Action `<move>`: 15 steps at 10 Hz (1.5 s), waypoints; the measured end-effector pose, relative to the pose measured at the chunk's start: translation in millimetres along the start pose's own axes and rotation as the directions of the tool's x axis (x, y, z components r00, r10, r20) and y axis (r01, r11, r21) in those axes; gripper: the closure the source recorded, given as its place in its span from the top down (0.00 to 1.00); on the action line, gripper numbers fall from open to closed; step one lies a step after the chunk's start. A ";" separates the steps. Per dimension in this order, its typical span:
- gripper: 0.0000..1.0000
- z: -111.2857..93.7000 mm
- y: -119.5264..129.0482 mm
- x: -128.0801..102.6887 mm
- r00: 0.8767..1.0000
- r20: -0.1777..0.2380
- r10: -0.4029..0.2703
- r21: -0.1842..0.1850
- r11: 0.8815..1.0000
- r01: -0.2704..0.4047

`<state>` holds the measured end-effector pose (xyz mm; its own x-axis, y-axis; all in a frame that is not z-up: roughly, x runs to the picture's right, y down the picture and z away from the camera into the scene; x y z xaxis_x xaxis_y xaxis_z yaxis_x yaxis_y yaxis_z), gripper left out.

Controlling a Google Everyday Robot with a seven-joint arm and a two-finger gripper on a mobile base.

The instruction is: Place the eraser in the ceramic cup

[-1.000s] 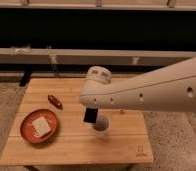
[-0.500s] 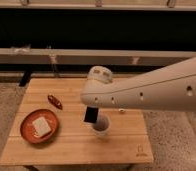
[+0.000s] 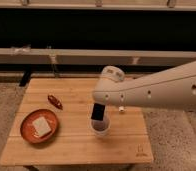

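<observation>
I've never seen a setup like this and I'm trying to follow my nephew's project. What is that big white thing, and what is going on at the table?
The white shape is a robot arm, reaching in from the right. The single picture looks down on a wooden table from above, at an angle. The arm ends in a gripper, a two-finger clamp, here shut on a black eraser. The eraser hangs tilted, its lower end above the mouth of a small white cup. To the left sits an orange dish holding a pale square slab. A small dark reddish object lies above the dish, too unclear to name.
</observation>
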<state>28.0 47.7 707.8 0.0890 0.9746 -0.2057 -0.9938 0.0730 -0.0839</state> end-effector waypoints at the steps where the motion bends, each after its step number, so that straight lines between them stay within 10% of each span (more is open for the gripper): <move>1: 0.00 0.0 -3.0 -0.2 1.000 0.006 0.001 -0.002 1.000 -0.001; 3: 0.01 -1.4 -7.0 2.9 1.000 0.015 0.014 -0.010 1.000 -0.014; 11: 0.74 5.1 -15.7 22.7 0.999 0.025 0.033 -0.006 0.999 -0.033; 15: 0.76 10.0 -17.3 27.8 0.999 0.021 0.033 0.000 0.999 -0.033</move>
<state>47.0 75.6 713.3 0.0548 0.9807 -0.1874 -0.9962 0.0409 -0.0774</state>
